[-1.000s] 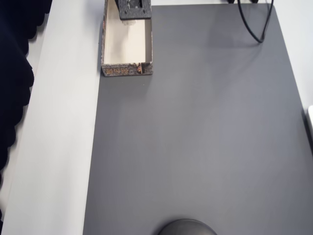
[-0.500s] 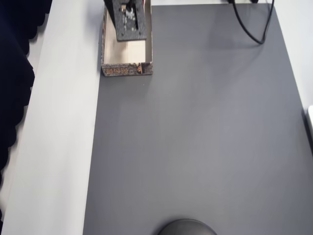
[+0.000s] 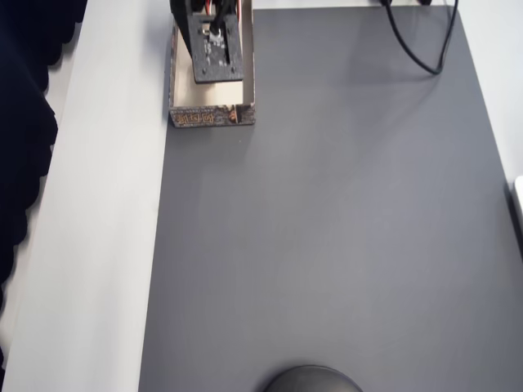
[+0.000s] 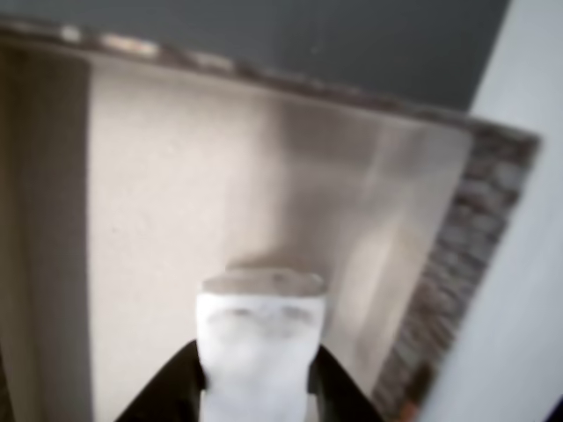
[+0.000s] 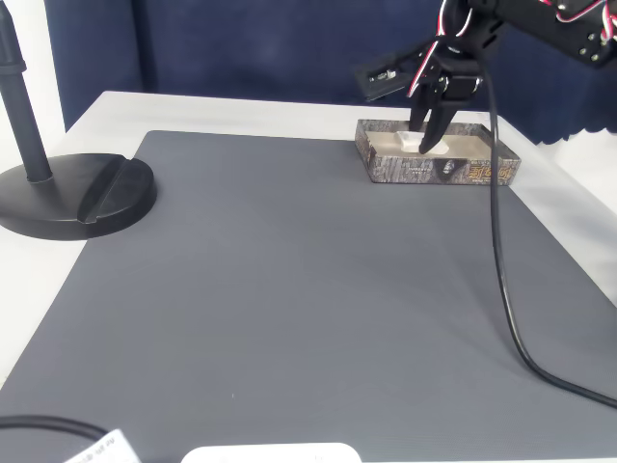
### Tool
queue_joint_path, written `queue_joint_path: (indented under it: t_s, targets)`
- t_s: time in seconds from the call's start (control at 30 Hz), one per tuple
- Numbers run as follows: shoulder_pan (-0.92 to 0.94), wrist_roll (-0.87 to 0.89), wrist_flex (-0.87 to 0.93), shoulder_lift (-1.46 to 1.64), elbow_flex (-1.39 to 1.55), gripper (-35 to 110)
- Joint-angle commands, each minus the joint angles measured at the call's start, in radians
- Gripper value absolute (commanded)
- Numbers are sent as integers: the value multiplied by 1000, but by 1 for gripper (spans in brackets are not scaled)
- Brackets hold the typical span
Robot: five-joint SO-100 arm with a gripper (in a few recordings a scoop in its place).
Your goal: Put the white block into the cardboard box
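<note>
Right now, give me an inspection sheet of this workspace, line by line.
Surface: dark grey mat on a white table.
Job's things: white block held over the floor of the cardboard box, inside its walls; box sits at the mat's edge.
Clutter: black round stand base; a white thing at the near edge, too cut off to name.
Gripper: gripper shut on the block, fingers down in the box.
Cables: black cable trailing over the mat.
Surroundings: dark blue curtain.
</note>
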Motion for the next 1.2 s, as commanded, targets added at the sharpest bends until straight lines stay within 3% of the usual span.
queue_joint_path:
  t_s: [0.0,0.3,0.63,1.17]
  targets:
    - [-15,-8,-5,11,-86,3]
    - [-23,-21,-5,-15,-109,6]
    - [-20,-43,-14,0,-107,28]
    - [-38,-87,-15,186,-117,33]
